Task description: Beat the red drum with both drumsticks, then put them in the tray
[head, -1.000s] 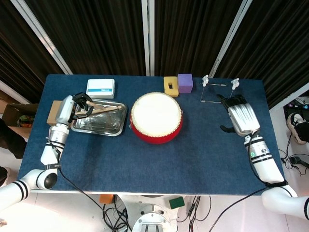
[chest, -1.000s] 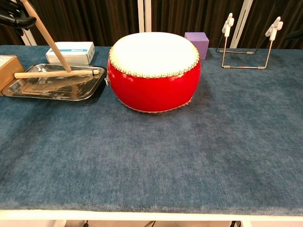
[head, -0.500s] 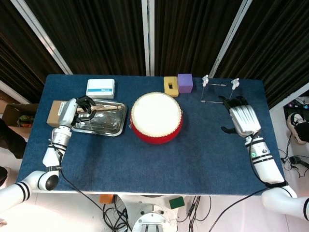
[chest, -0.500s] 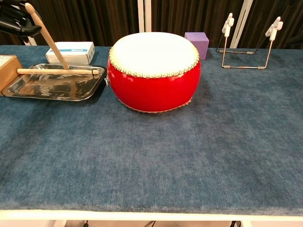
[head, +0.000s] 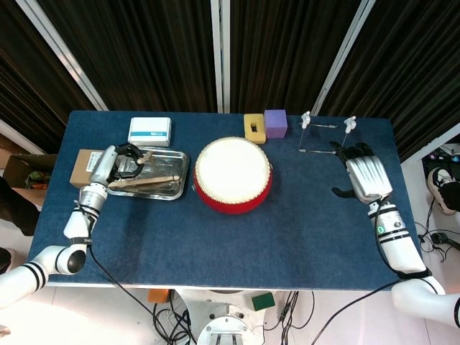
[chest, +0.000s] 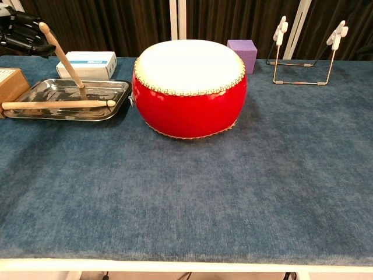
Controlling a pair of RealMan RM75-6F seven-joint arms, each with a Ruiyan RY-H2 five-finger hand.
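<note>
Already one drumstick in tray [chest: 116, 99], the other (tilted) still in left hand

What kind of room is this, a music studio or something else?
Probably a robot lab or test booth, not a studio: black curtains close off one blue-covered table, cables trail on the floor, and the red drum looks like a practice prop.
</note>
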